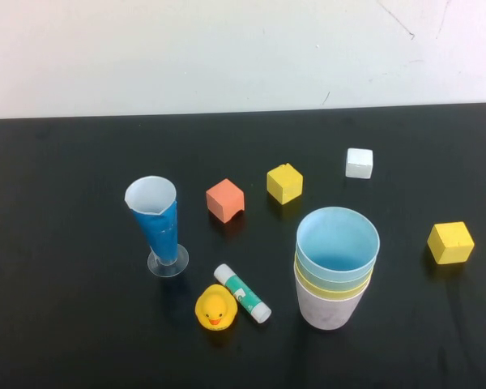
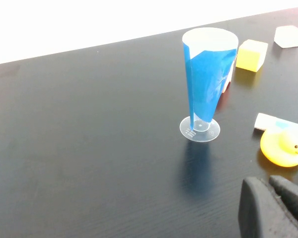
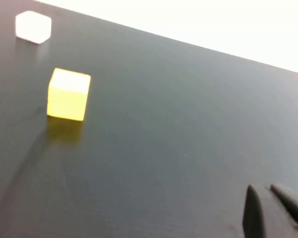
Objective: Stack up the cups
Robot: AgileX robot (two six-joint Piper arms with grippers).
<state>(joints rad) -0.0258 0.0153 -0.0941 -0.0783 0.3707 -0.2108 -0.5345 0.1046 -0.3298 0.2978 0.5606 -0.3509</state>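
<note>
Though nested into a single stack (image 1: 334, 279), countable as four cups by their rims: light blue cup (image 1: 338, 239) innermost and highest, then pale green cup (image 1: 335, 281), then yellow cup (image 1: 335, 292), with pale pink cup (image 1: 332, 312) outermost and standing upright on the black table (image 1: 65, 324).

Around that stack, seven loose things. Two yellow cubes: one (image 1: 284, 183) behind the stack and a little to its left, the other (image 1: 450, 242) well to its right. One orange cube (image 1: 225, 200) behind and left of the stack, just beside the first yellow cube. One white cube (image 1: 359, 163) behind the stack, farthest back. One glue stick (image 1: 242, 292) lying flat just left of the stack, white with a green label. One yellow rubber duck (image 1: 215, 308) left of the stack, touching or nearly touching the glue stick's far side. One tall blue cone glass (image 1: 157, 223) upright on a clear round foot, well left of the stack.

No pincer in the high view. Left pincer (image 2: 268, 182) low over the table, fingers pressed together, pinching nothing, well left of the stack. Right pincer (image 3: 265, 191) likewise pressed together and empty, low over bare table out to the right of the stack, apart from the yellow cube there.
</note>
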